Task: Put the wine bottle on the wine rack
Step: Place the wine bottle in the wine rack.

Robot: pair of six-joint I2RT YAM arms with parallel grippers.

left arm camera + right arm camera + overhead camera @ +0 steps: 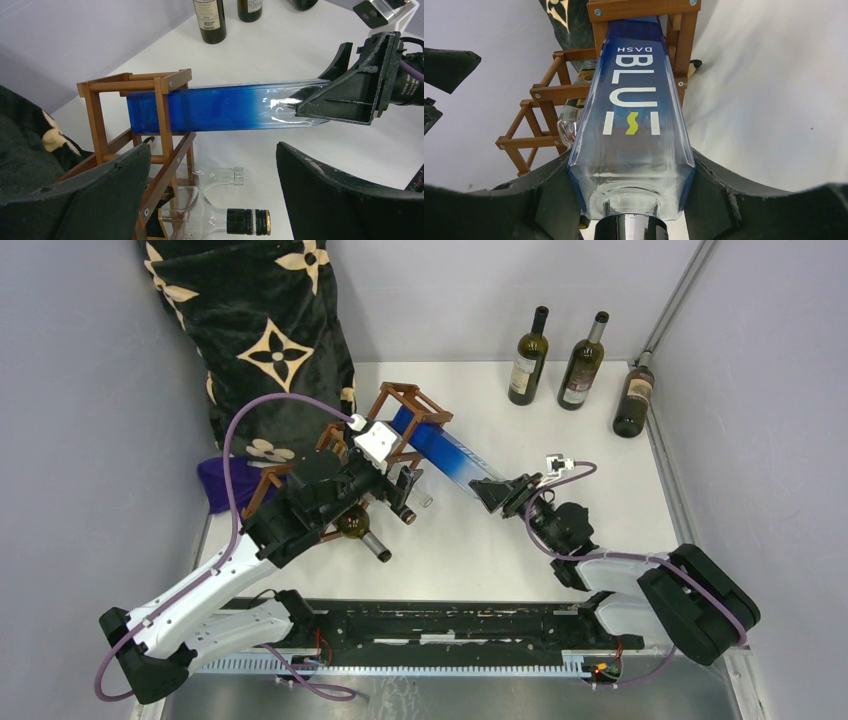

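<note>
The right gripper (508,493) is clamped on the shoulder of the blue square wine bottle (440,448), whose base end sits inside the top cell of the wooden wine rack (408,400), at about ten o'clock from the middle of the table (470,560). The left gripper (398,498) hangs at the rack's near side, jaws wide apart and holding nothing, above a clear dark-capped bottle (210,220) lying low at the rack. Three dark wine bottles (528,345) are at about one o'clock.

Wine rack (400,390) mostly behind left arm (300,510); lower bottles (210,215), perhaps two, obscured.
</note>
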